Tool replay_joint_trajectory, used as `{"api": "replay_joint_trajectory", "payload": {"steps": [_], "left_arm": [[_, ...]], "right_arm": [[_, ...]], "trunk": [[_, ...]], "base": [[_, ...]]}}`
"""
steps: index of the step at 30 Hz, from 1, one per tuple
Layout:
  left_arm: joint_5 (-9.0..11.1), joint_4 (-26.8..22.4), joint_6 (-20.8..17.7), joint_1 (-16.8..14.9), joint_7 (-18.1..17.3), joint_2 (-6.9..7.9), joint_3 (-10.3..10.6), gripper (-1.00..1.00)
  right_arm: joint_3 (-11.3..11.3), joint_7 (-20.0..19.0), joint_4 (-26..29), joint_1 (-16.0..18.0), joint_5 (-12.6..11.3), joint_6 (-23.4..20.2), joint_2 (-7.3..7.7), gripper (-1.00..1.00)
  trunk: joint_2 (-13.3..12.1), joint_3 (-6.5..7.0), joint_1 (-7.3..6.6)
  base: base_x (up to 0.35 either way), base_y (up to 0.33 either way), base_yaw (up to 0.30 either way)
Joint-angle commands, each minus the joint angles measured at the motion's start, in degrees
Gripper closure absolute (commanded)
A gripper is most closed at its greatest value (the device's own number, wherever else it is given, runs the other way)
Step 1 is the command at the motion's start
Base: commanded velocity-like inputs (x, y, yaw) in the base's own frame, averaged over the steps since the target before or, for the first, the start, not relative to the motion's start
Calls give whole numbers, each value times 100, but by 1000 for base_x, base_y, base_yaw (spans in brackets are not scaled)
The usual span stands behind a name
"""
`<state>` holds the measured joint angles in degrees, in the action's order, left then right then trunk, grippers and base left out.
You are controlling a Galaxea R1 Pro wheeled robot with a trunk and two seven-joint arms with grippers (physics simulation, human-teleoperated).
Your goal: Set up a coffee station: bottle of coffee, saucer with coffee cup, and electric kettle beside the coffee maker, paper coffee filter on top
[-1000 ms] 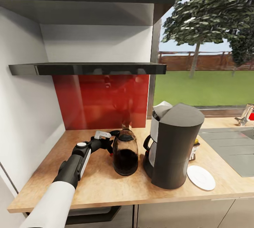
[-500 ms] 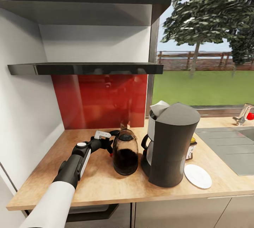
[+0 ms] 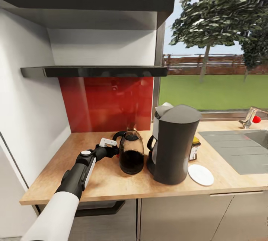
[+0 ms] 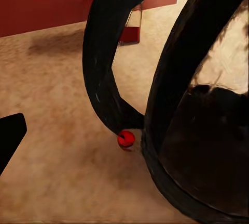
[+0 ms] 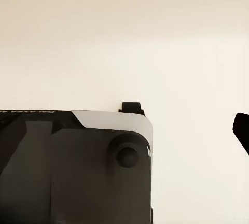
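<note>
A: Placed?
B: Coffee maker (image 3: 174,144), filter on top; electric kettle (image 3: 131,152), bottle of coffee (image 3: 194,148), saucer (image 3: 201,174) beside it.
A: Outstanding?
B: Cup. Left gripper (image 3: 114,151) at kettle handle; whether spread or pressed together, cannot tell.

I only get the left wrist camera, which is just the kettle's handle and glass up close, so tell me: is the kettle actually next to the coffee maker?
Observer: Yes. In the head view the electric kettle stands upright on the kitchen countertop, just left of the coffee maker, with a narrow gap between them.
Operator: What's on the maker's other side?
Observer: The saucer lies flat by its base, with nothing on it.
Operator: And the coffee bottle?
Observer: The bottle of coffee stands behind the maker, partly hidden by it.
</note>
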<state>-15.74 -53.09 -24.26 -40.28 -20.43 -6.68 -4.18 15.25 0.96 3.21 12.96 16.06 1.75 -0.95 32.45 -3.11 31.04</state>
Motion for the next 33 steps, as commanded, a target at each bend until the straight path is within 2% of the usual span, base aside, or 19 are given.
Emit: {"api": "replay_joint_trajectory", "payload": {"steps": [1, 13, 22, 33], "left_arm": [[-59, -8, -20, -5, -58, -9, -30, -100], [-53, -8, -20, -6, -58, -9, -30, -100], [-52, -9, -26, -1, -58, -8, -33, -100], [-58, -9, -20, -5, -58, -9, -30, -100]], "right_arm": [[48, 10, -4, 5, 55, 18, -1, -100], [48, 10, -4, 5, 55, 18, -1, -100], [48, 10, -4, 5, 55, 18, -1, -100], [48, 10, -4, 4, 55, 18, -1, -100]], "trunk": [[10, -12, 2], [10, -12, 2], [10, -12, 2], [10, -12, 2]], "base": [[-33, -10, 0], [-6, -1, 0], [-225, 37, 0], [-38, -4, 0]]}}
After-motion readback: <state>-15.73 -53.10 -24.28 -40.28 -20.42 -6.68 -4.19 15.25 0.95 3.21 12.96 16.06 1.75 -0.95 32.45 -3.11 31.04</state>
